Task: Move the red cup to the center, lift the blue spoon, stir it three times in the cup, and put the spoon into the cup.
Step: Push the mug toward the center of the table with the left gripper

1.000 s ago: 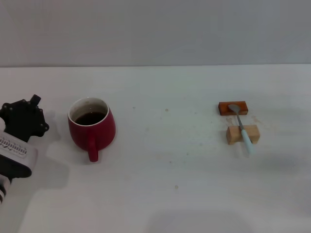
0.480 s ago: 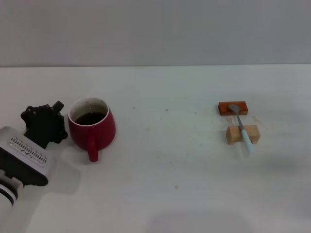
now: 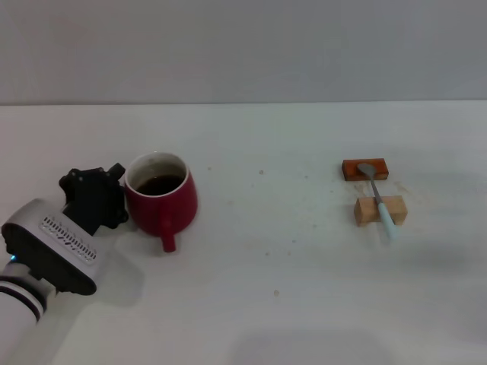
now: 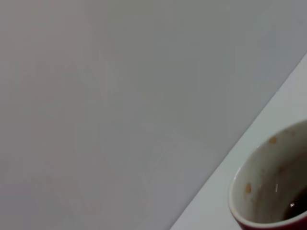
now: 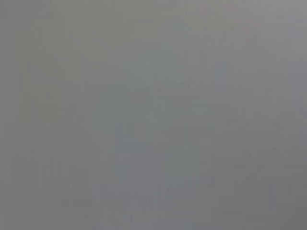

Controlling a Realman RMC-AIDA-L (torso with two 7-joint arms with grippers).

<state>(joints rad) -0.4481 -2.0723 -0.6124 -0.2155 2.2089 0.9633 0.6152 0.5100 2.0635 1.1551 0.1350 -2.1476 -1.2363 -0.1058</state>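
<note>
Left gripper (image 3: 114,194) pressed against left side of red cup (image 3: 161,199), near bench (image 3: 251,304) left edge; fingers' state: closed. Push slow, low on wall, avoid spill. Right gripper unseen. Count: one cup, one blue spoon (image 3: 378,201) near right edge across two blocks: orange-red block (image 3: 365,169), wooden block (image 3: 380,211).

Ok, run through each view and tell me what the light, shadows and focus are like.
Head view: even, soft light; the left gripper and its arm throw a faint shadow on the table, the red cup a weak one. The blue spoon is sharp. Left wrist view: the cup rim looks soft, cut off at the frame corner. Right wrist view: a featureless grey field, nothing to focus on.
</note>
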